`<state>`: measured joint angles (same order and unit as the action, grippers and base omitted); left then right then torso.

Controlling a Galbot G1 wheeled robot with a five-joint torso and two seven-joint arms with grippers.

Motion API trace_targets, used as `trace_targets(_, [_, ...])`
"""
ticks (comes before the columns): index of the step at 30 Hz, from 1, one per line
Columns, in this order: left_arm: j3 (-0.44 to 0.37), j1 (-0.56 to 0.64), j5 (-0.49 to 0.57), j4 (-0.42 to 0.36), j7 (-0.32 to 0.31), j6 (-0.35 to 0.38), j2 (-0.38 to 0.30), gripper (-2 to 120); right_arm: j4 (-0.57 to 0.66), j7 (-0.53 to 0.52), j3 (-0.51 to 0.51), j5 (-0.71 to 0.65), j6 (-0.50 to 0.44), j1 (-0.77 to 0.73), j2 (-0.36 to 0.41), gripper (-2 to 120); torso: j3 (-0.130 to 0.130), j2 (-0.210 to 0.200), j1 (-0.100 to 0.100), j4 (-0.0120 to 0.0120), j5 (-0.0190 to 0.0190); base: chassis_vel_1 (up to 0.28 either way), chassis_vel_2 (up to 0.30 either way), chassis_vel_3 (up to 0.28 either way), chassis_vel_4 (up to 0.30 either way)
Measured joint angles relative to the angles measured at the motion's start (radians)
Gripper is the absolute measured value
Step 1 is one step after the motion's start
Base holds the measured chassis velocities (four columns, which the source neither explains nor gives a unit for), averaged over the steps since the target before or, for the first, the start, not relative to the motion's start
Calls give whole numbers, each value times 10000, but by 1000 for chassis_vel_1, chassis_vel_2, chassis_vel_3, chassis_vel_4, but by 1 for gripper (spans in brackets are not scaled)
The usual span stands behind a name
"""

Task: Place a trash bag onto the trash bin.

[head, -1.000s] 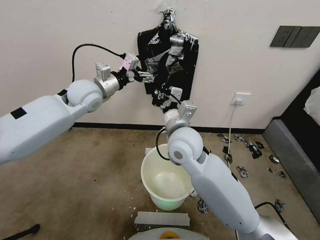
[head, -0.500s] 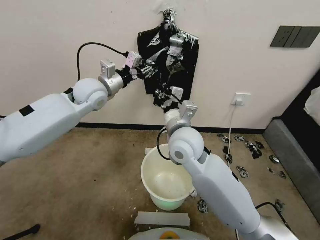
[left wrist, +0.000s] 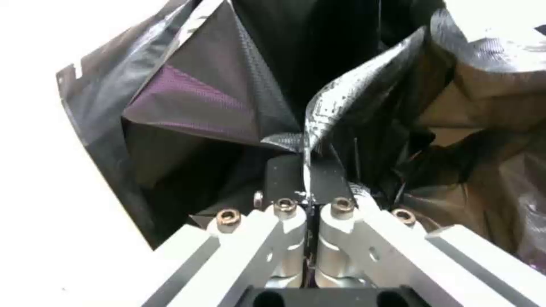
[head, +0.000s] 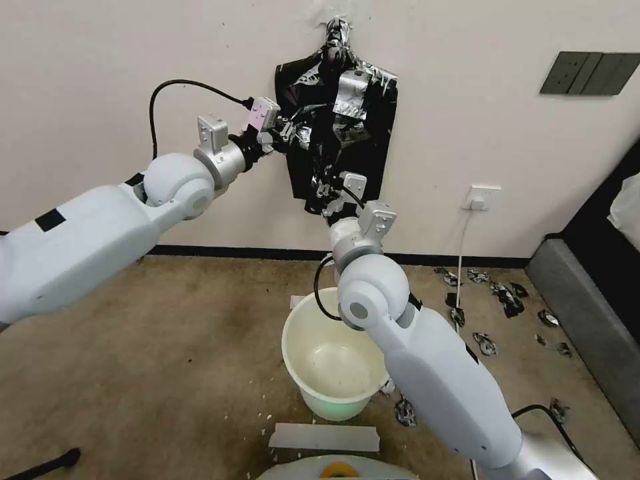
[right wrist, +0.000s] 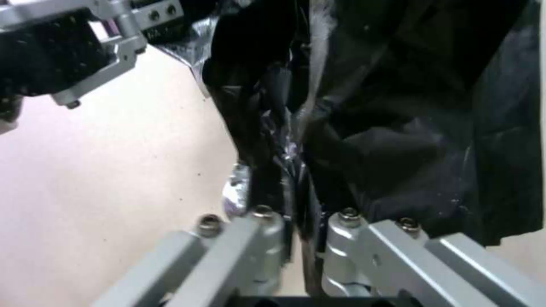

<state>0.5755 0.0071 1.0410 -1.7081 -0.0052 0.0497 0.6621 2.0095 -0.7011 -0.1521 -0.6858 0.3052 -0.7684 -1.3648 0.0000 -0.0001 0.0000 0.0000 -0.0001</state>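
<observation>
Seen from the head: glossy black crinkly trash bag hanging on far cream wall, round cream-white plastic trash bin on brown carpet below; wrist close-ups: left gripper clamped on bag film, right gripper opening.

left gripper has barely moved since a second ago, still at the upper left edge of the hanging black plastic. its jaws are pinched on a fold of the trash bag, and that sheet now looks pulled up and left. silvery glints on the plastic have shifted: a big bright patch now near the top. right gripper now opening, trash bin unchanged.
</observation>
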Motion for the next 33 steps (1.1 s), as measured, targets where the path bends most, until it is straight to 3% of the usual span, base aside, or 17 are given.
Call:
trace_targets(3, [-71,69,0,12,-8,22,-63,0,264,173,141,527,56,-237,152,30,0,1,0,1,3,0,0,0,0])
trace_targets(8, [-160,175,-1,22,-11,58,-117,0,474,512,308,1659,40,-488,404,43,0,0,0,1,3,0,0,0,0])
trace_targets(14, [-194,205,-4,66,-34,126,-111,0,1043,1183,569,4243,111,-515,829,67,0,1,0,0,2,0,0,0,0])
trace_targets(17, [-194,197,-5,89,-65,153,-59,0,1100,1450,611,4929,368,-133,975,75,0,0,0,0,1,0,0,0,0])
trace_targets(20, [-197,199,-5,116,-161,176,22,0,1162,1638,276,5286,1362,908,1277,92,0,1,0,0,1,0,0,0,0])
trace_targets(21, [-197,199,-5,116,-161,176,22,0,1162,1638,276,5286,1362,908,1277,92,0,1,0,0,1,0,0,0,0])
trace_targets(27, [-296,262,-7,150,-221,196,86,0,1168,1607,-630,4745,3447,2279,1236,100,0,1,0,1,0,0,0,0,0])
trace_targets(33, [-472,370,-7,165,-227,199,55,0,408,1168,-1055,4502,4182,2671,742,100,0,1,0,1,0,0,0,0,0])
